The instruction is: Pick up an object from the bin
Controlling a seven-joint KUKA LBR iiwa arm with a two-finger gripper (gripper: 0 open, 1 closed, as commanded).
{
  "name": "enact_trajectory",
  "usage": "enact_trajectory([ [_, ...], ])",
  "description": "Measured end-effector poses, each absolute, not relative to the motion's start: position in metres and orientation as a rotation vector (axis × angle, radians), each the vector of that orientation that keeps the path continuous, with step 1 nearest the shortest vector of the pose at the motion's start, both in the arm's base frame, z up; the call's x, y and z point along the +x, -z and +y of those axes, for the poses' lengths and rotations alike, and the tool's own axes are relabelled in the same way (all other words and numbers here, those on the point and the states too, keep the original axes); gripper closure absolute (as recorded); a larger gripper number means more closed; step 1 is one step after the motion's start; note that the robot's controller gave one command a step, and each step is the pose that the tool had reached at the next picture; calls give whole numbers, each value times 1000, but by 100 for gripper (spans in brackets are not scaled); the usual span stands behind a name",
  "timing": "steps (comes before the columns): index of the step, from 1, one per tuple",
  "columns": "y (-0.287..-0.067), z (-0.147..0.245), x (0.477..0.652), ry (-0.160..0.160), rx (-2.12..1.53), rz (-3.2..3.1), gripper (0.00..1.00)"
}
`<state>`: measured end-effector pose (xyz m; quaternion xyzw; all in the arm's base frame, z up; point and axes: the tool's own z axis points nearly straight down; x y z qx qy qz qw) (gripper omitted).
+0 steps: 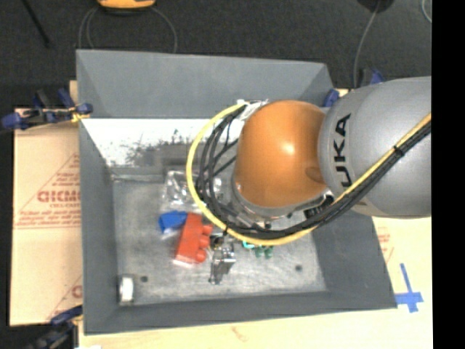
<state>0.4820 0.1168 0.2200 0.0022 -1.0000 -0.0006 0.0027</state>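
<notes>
My gripper (219, 262) reaches down from under the arm's orange cover to the bin floor near the front middle. Just left of it, touching or nearly touching, lies a red blocky thing (191, 241). A small blue piece (171, 222) rests against the red thing's upper left. A crumpled clear plastic piece (177, 187) lies behind those two. A small green thing (257, 250) peeks out from under the arm just right of the gripper. I see nothing held in the gripper.
A small white thing (126, 289) sits in the front left corner of the bin. The arm and its orange cover hide the bin's right and middle. Bare grey floor lies left of the red thing.
</notes>
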Motion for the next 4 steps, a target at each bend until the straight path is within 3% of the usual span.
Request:
enact_trajectory([
  [1,-131,134,521,2,-450,-3106,0],
  [2,-99,113,531,21,-669,-3092,0],
  [3,-86,106,534,-4,-860,-3022,0],
  [4,-76,137,564,2,-1197,-2906,0],
])
